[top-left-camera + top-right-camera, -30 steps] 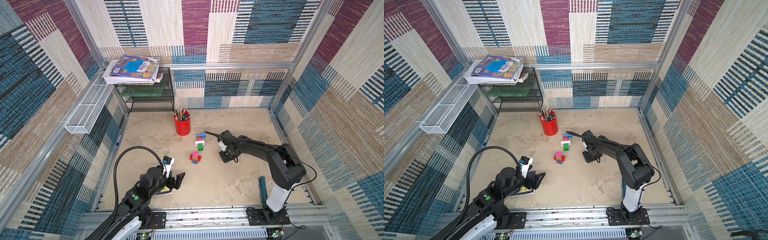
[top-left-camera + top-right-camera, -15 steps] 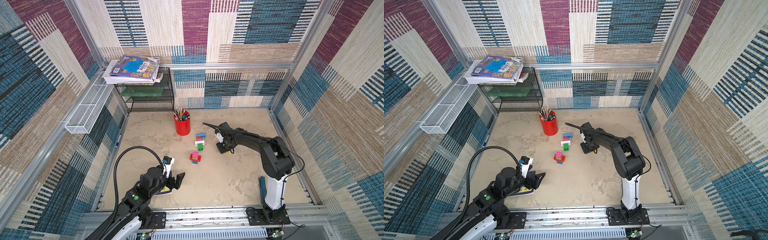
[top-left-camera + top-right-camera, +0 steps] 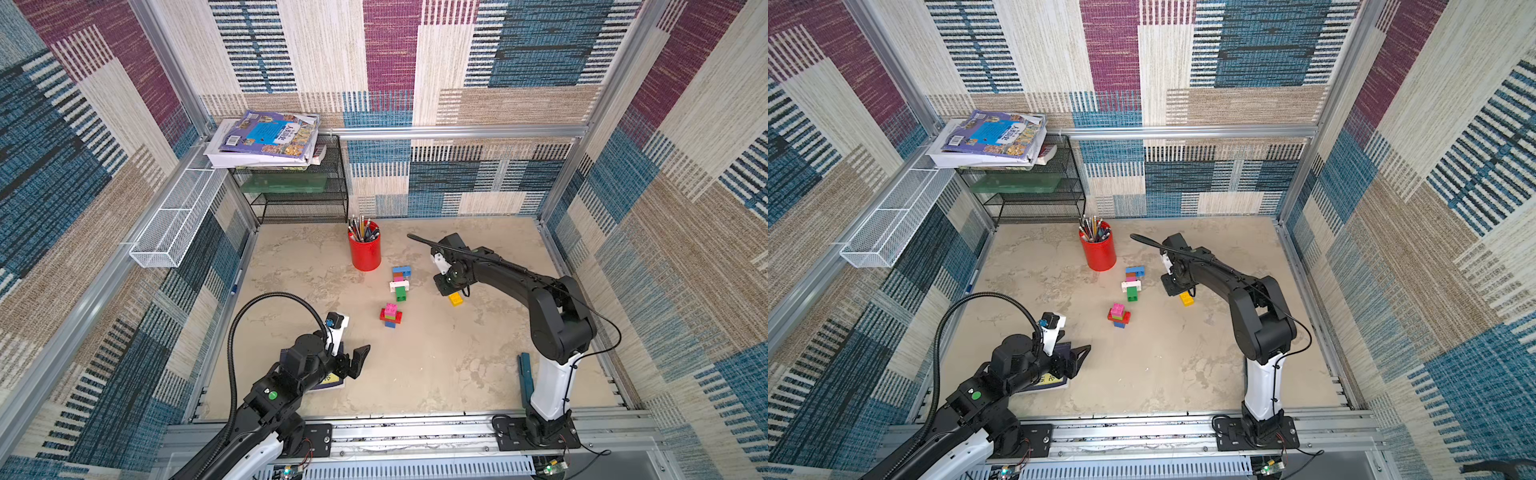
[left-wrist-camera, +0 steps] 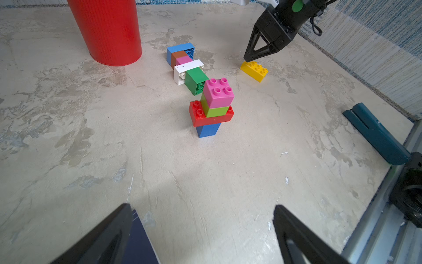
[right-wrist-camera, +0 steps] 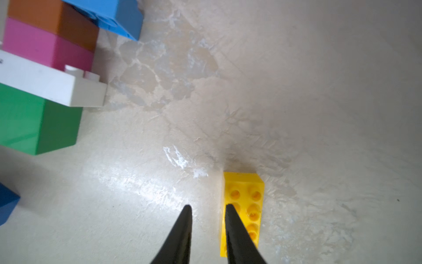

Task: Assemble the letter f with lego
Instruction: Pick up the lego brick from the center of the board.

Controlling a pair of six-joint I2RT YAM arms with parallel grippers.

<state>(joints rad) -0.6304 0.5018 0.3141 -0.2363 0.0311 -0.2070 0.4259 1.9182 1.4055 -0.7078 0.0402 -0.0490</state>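
Right pincer (image 5: 207,206) is open just a sliver with nothing in it. One finger (image 5: 236,235) hangs over the end of the yellow brick (image 5: 249,189), the other over bare table (image 3: 436,374) beside it. Can't tell if it's touching the brick.

Places from the red cup (image 3: 365,251), which is full of pencils:
- The yellow brick lies flat, studs up, on its own. It's past the row as seen from the cup.
- The row (image 3: 401,282) is five bricks joined and tipped on its side: blue, brown, pink, white, green. The blue end is just beside the cup, so the row sits between cup and yellow brick.
- The stack (image 4: 213,107) stands upright near the row's green end, farther from the cup: blue, red, lime, pink on top.

The left pincer (image 4: 202,206) is well away from the cup, spread wide and empty, over a dark book (image 3: 1054,378). A teal tool (image 4: 376,134) lies by the right arm's base.
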